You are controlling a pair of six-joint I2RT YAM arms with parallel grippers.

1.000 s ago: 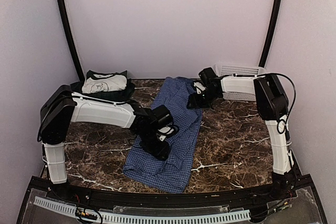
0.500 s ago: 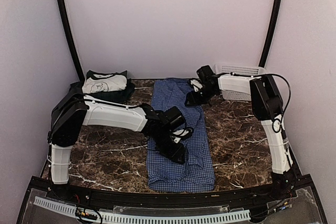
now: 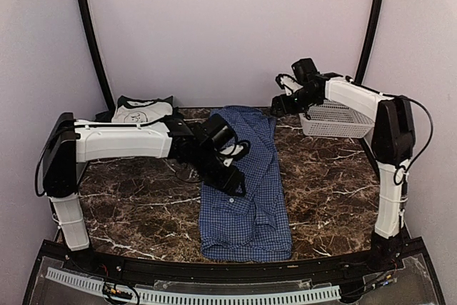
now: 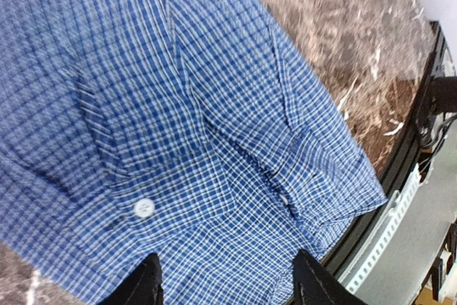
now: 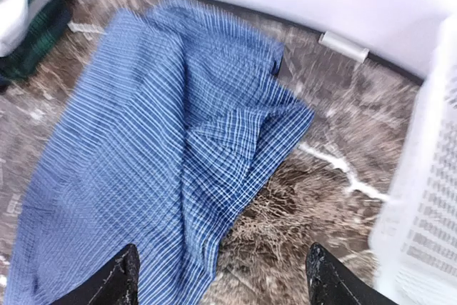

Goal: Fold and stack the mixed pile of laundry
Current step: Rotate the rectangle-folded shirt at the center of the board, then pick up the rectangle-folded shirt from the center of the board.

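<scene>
Blue check shirt (image 3: 253,201) lies centre frame, lengthwise top to bottom. Left gripper (image 3: 232,180) hangs right over its middle, fingers apart, empty; right gripper (image 3: 283,101), spread and empty too, sits upper right, farther off.

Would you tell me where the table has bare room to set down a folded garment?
Bare marble lies right of the blue check shirt, nearer than the basket, and left of the shirt's near half. Far corners are crowded.

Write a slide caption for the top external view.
Left tool and right tool, open, hover above the blue checked shirt on the marble table; folded garments and basket behind.
</scene>
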